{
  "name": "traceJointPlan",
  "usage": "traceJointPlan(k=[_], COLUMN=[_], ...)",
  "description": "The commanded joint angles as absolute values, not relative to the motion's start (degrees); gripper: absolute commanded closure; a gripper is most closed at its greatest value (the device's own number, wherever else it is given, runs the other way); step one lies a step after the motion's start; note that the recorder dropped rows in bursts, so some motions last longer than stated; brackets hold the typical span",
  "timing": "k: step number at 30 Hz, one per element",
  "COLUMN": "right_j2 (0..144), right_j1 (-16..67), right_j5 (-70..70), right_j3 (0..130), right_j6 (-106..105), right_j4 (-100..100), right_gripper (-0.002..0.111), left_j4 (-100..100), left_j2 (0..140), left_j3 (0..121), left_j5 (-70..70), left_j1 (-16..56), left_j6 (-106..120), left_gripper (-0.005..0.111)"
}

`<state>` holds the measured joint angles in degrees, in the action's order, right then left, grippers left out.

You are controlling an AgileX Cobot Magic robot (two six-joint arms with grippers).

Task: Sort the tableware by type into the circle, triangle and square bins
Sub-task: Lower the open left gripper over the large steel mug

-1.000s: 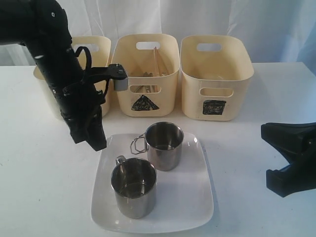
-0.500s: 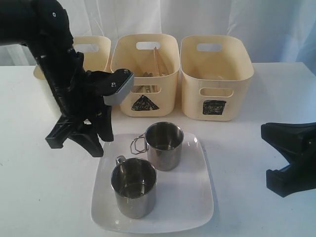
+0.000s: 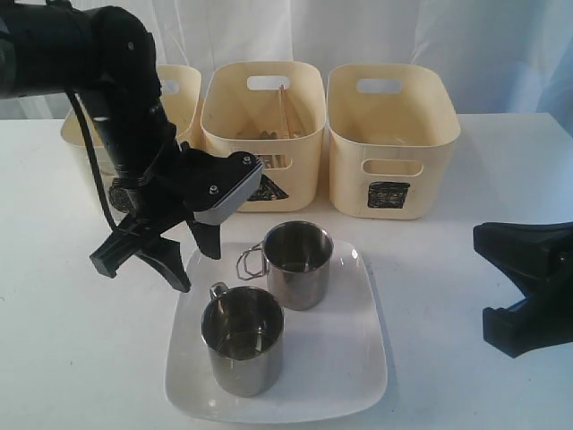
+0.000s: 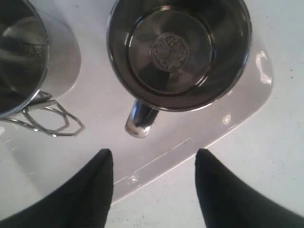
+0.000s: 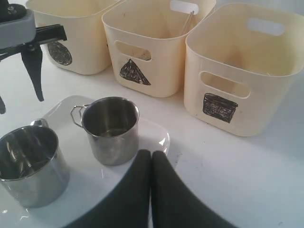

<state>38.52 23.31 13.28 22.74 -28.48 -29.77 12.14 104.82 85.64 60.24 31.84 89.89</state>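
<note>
Two steel handled mugs stand on the large white square plate (image 3: 345, 358): the near mug (image 3: 242, 339) and the far mug (image 3: 298, 264). My left gripper (image 3: 199, 267) is open over the plate's left edge, beside the near mug's handle (image 4: 141, 119). In the left wrist view the gripper (image 4: 154, 152) is empty, with that mug (image 4: 178, 52) just beyond its tips. My right gripper (image 5: 151, 153) is shut on nothing, low on the right (image 3: 524, 287). Wooden chopsticks (image 3: 285, 107) lean in the triangle bin (image 3: 262, 134). The bowls are out of view.
Three cream bins stand in a row behind the plate: circle bin (image 3: 175, 90) partly hidden by the left arm, triangle bin, square bin (image 3: 392, 139). White table (image 3: 448, 269) surrounds the plate. The far mug's wire handle (image 3: 249, 262) points toward the left gripper.
My left gripper has swung from pointing down to a tilted pose, spread its fingers, and shifted right toward the plate's left edge. The right arm has not moved.
</note>
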Motion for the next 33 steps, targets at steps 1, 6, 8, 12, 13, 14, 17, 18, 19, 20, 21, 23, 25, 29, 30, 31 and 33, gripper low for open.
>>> traceJointPlan(k=[1, 6, 8, 12, 13, 14, 17, 18, 19, 20, 21, 23, 25, 29, 30, 31, 33], right_j2=[38.29, 38.29, 38.29, 38.29, 38.29, 38.29, 38.29, 38.29, 38.29, 38.29, 38.29, 38.29, 38.29, 38.29, 38.29, 38.29, 38.29], right_j1=[23.36, 23.36, 23.36, 23.36, 23.36, 23.36, 23.36, 23.36, 23.36, 23.36, 23.36, 23.36, 23.36, 23.36, 23.36, 23.36, 23.36], right_j5=[12.43, 12.43, 12.43, 12.43, 12.43, 12.43, 12.43, 12.43, 12.43, 12.43, 12.43, 12.53, 12.53, 12.53, 12.53, 12.42, 12.32], right_j3=[22.50, 22.50, 22.50, 22.50, 22.50, 22.50, 22.50, 22.50, 22.50, 22.50, 22.50, 22.50, 22.50, 22.50, 22.50, 22.50, 22.50], right_j6=[-28.34, -28.34, -28.34, -28.34, -28.34, -28.34, -28.34, -28.34, -28.34, -28.34, -28.34, -28.34, -28.34, -28.34, -28.34, -28.34, -28.34], right_j4=[-29.71, -29.71, -29.71, -29.71, -29.71, -29.71, -29.71, -29.71, -29.71, -29.71, -29.71, -29.71, -29.71, -29.71, -29.71, -29.71, -29.71], right_gripper=[0.108, 0.108, 0.108, 0.108, 0.108, 0.108, 0.108, 0.108, 0.108, 0.108, 0.108, 0.108, 0.108, 0.108, 0.108, 0.108, 0.108], left_j4=[12.76, 13.21, 14.57, 14.99, 14.99, 15.16, 17.02, 17.29, 17.38, 17.27, 16.92, 16.62, 16.87, 17.23, 17.44, 19.11, 22.55], left_j2=[106.41, 107.41, 107.41, 107.41, 107.41, 107.41, 107.41, 107.41, 107.41, 107.58, 107.69, 108.44, 109.05, 109.69, 109.69, 109.69, 109.69], left_j3=[85.11, 85.11, 85.11, 85.11, 85.11, 85.11, 85.05, 84.74, 84.56, 84.19, 83.91, 83.31, 82.68, 80.59, 80.55, 80.55, 80.55], left_j5=[61.24, 60.97, 60.72, 59.07, 58.54, 58.30, 58.11, 57.80, 57.23, 56.93, 56.59, 56.59, 55.66, 54.17, 54.32, 54.72, 54.24], left_j1=[32.13, 32.13, 32.13, 32.13, 32.13, 32.13, 32.13, 32.13, 32.13, 32.13, 32.13, 32.13, 32.13, 32.13, 32.13, 32.13, 32.64], left_j6=[90.42, 91.63, 93.72, 94.92, 95.43, 96.13, 97.73, 97.87, 97.87, 97.87, 97.87, 97.87, 97.87, 98.79, 99.46, 100.60, 100.71], left_gripper=[0.050, 0.050, 0.050, 0.050, 0.050, 0.050, 0.050, 0.050, 0.050, 0.050, 0.050, 0.050, 0.050, 0.050, 0.050, 0.050, 0.050])
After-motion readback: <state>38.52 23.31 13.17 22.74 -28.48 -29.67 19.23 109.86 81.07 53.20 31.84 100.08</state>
